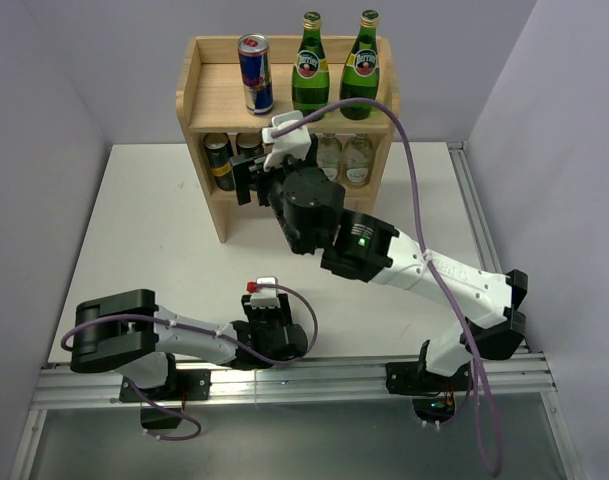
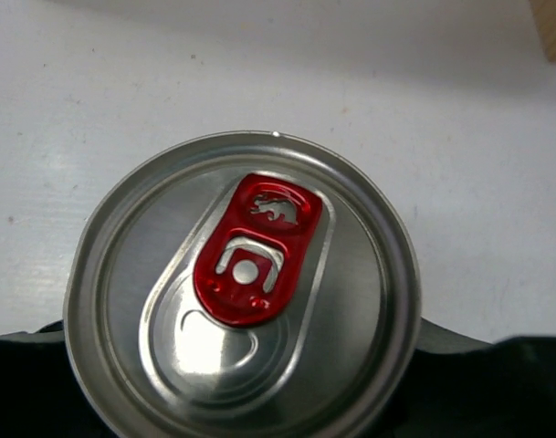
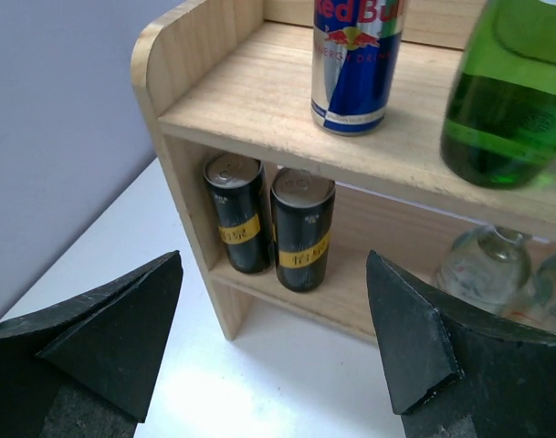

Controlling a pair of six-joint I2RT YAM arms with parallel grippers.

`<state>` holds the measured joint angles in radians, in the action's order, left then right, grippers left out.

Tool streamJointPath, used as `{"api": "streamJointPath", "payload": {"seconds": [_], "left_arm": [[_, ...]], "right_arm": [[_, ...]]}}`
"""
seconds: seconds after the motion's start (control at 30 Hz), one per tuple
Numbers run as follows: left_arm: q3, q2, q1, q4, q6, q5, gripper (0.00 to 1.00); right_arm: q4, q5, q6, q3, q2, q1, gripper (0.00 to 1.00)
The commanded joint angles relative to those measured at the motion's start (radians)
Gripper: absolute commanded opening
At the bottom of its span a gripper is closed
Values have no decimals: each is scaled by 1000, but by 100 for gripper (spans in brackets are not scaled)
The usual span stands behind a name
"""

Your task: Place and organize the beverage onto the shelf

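Slim can [image 2: 241, 292] gripped by low left pincer [image 1: 264, 300]; outstretched right pincer [image 3: 273, 292] wide before shelf [image 3: 259, 100].

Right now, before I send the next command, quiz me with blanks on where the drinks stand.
The top tier of the shelf holds two green bottles and ___ blue-and-silver can.
The two black cans stand on the ___ tier.
The left end effector is shut on a can whose pull tab is ___.
The right end effector faces the shelf with jaws ___.
Missing: one; lower; red; open.
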<state>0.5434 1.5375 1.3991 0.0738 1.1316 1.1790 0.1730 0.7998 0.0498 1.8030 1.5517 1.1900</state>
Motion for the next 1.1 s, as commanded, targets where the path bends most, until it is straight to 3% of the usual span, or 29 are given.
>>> {"api": "streamJointPath", "payload": {"seconds": [0.0,0.07,0.2,0.33,0.37,0.43,0.5,0.63,0.77,0.9,1.07], "left_arm": [[73,-86,49,-316,95,-35,0],[131,-183,63,-481,85,-33,0],[242,-394,72,-635,-127,-41,0],[447,-577,61,-614,-444,-24,0],[489,-588,43,-555,-604,-19,0],[611,-597,2,-482,-758,-31,0],[734,-585,-88,-378,-946,-91,0],[972,-461,-260,-301,-1170,-238,0],[1242,-300,-428,-339,-1271,-357,0],[1490,-142,-524,-347,-1308,-452,0],[1668,-8,-662,-413,-1282,-571,0]], "right_arm": [[-55,84,-1,-37,-97,43,88],[-69,122,2,-96,-169,81,89],[-87,173,-33,-218,-313,128,89],[-63,222,-131,-378,-478,146,88],[-52,231,-152,-405,-504,149,88],[-18,251,-229,-500,-586,158,88],[31,259,-290,-583,-655,158,88],[129,279,-410,-668,-725,160,88],[192,299,-493,-732,-780,160,87],[239,314,-541,-792,-840,160,87],[289,337,-593,-826,-887,160,87]]}}
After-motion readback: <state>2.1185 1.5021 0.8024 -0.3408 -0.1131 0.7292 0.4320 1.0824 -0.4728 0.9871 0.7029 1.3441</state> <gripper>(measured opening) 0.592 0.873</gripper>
